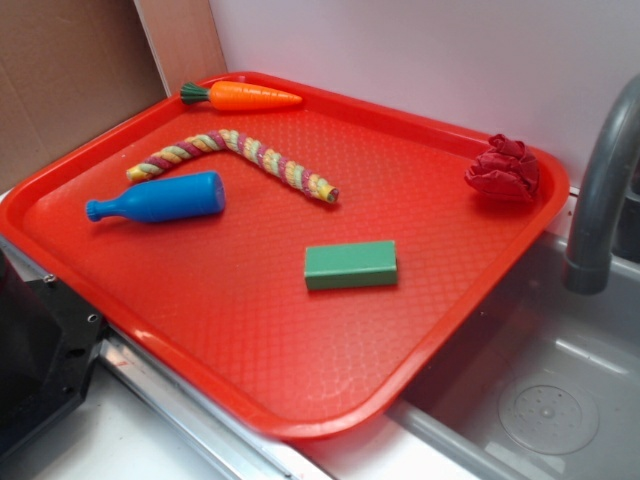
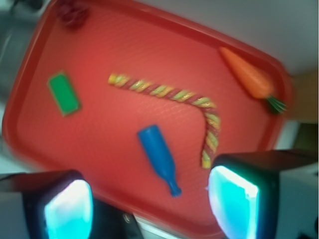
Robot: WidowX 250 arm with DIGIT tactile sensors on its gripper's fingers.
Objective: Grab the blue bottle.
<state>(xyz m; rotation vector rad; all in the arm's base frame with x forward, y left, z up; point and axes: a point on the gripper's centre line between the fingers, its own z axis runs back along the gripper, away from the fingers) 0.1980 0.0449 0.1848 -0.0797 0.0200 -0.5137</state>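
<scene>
Two glowing fingertips (image 2: 67, 209) are filling the bottom corners of the wrist view, with the gripper (image 2: 149, 206) spread wide and gripping nothing; neither pad is touching any object. Between them, lower in the scene, the blue bottle (image 2: 158, 158) is lying on its side on the red tray (image 2: 30, 89), neck pointing toward the camera, well clear of both pads. In the exterior view the blue bottle (image 1: 160, 198) is resting near the left part of the red tray (image 1: 330, 420), with its neck pointing toward the left rim. No arm is appearing in that view.

Progress judgement: the grasp is not yet started. The approach is only partly lined up, since the bottle is sitting roughly between the pads but the gripper is hanging well above it. Descent, closure and lift are all remaining.

Nearby items: the braided rope (image 2: 199, 107) is curving just beside the bottle body, apart from it; the green block (image 2: 64, 93) and the toy carrot (image 2: 249, 79) are lying well apart
</scene>
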